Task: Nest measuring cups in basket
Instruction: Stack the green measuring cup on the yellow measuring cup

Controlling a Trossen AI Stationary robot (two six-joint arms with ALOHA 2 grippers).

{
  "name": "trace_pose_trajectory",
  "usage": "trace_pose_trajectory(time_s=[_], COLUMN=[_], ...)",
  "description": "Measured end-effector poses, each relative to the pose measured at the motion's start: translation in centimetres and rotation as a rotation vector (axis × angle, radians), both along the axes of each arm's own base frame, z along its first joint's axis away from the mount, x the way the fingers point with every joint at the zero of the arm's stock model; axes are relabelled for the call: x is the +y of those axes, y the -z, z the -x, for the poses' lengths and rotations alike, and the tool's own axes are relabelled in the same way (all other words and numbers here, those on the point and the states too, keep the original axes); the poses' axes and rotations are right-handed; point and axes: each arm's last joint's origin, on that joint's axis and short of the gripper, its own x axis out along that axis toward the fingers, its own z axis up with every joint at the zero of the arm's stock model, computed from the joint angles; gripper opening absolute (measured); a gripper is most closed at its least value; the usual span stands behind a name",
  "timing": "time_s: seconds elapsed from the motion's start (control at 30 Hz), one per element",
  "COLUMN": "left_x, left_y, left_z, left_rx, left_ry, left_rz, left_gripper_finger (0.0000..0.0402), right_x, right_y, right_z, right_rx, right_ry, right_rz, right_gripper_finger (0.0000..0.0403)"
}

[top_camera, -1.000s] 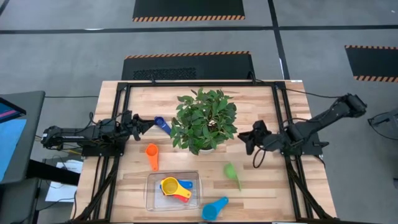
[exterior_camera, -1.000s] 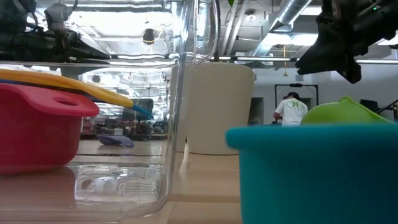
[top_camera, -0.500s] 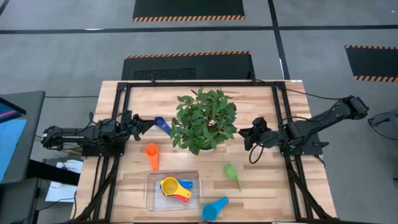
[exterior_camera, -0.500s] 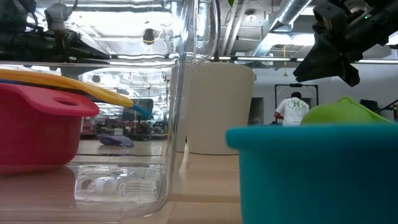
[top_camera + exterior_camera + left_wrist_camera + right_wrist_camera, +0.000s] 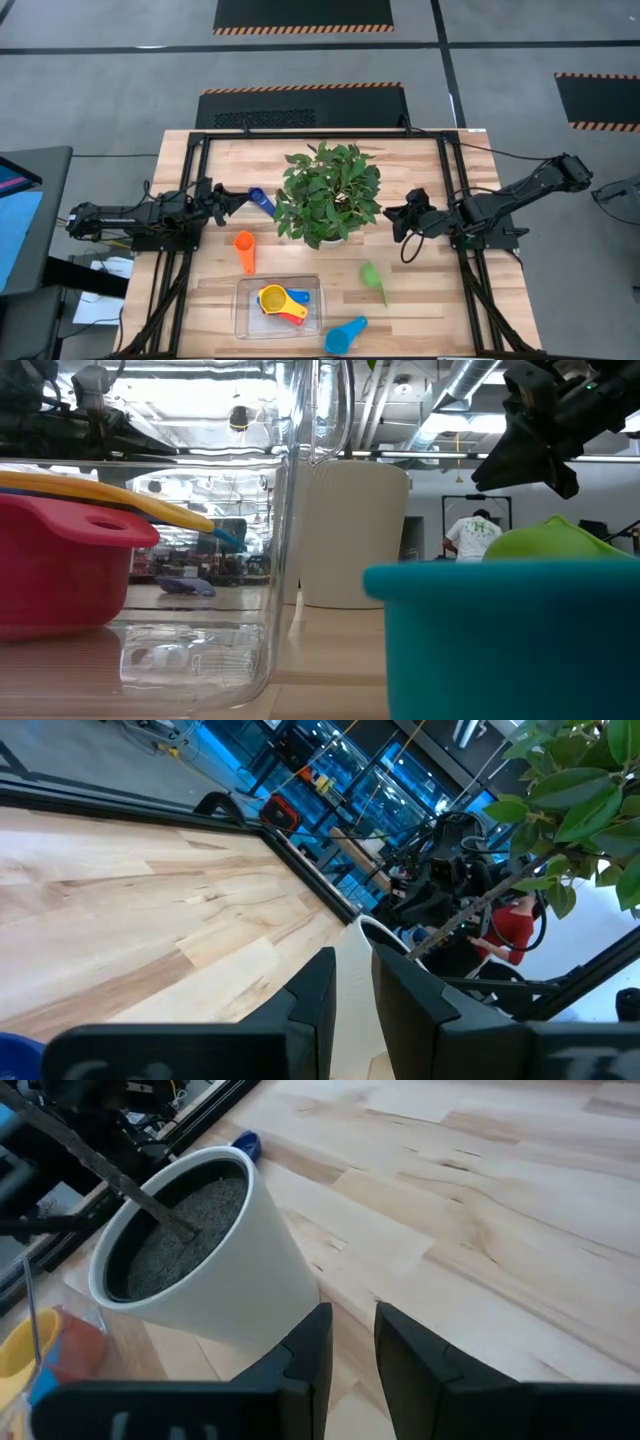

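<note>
The clear basket [image 5: 311, 288] sits near the table's front edge and holds nested yellow [image 5: 272, 298], red [image 5: 293, 318] and blue cups. Loose on the table lie an orange cup [image 5: 244, 243], a dark blue cup [image 5: 258, 197], a green cup [image 5: 370, 274] and a light blue cup [image 5: 340, 338]. My left gripper [image 5: 226, 200] waits at the table's left side, just left of the dark blue cup, fingers [image 5: 318, 982] a narrow gap apart with nothing between. My right gripper [image 5: 394, 217] hovers right of the plant, slanting down, also narrowly open [image 5: 350, 1340] and empty.
A leafy plant [image 5: 328, 193] in a white pot [image 5: 215, 1260] stands mid-table between the two grippers. Black frame rails [image 5: 196, 180] run along the table's sides. In the low view the light blue cup [image 5: 500, 645] fills the foreground. A person [image 5: 478, 536] stands far off in the room.
My right gripper has swung a little toward the table's far edge and then kept still. No cup has moved.
</note>
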Motion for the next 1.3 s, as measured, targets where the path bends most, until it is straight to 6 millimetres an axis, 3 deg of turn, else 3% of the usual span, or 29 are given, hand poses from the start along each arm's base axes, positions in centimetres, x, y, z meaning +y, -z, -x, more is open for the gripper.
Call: trace_pose_trajectory(time_s=[0.13, 0.27, 0.4, 0.67, 0.93, 1.1, 1.3], left_x=[0.0, 0.0, 0.0, 0.0, 0.0, 0.0, 0.0], left_y=[0.0, 0.0, 0.0, 0.0, 0.0, 0.0, 0.0], left_z=[0.0, 0.0, 0.0, 0.0, 0.0, 0.0, 0.0], left_rx=[0.000, 0.000, 0.000, 0.000, -0.006, -0.003, -0.002], left_ry=[0.000, 0.000, 0.000, 0.001, 0.003, 0.003, 0.003], left_rz=[0.000, 0.000, 0.000, 0.000, 0.019, 0.009, 0.005], left_gripper_finger=[0.0059, 0.0059, 0.0059, 0.0059, 0.0059, 0.0059, 0.0059], right_x=[0.0, 1.0, 1.8, 3.0, 4.8, 5.6, 6.1], right_y=[0.0, -0.5, -0.4, 1.0, 3.4, 3.5, 3.4], right_z=[-0.1, -0.5, -0.5, -1.0, -1.8, -1.9, -1.9], right_rx=[-0.018, -0.003, 0.015, 0.096, 0.216, 0.194, 0.174], right_ry=[-0.002, -0.267, -0.465, -0.486, -0.496, -0.524, -0.546], right_rz=[-0.062, -0.034, -0.154, -0.243, -0.306, -0.328, -0.323], right_gripper_finger=[0.0102, 0.0102, 0.0102, 0.0110, 0.0176, 0.0209, 0.0214])
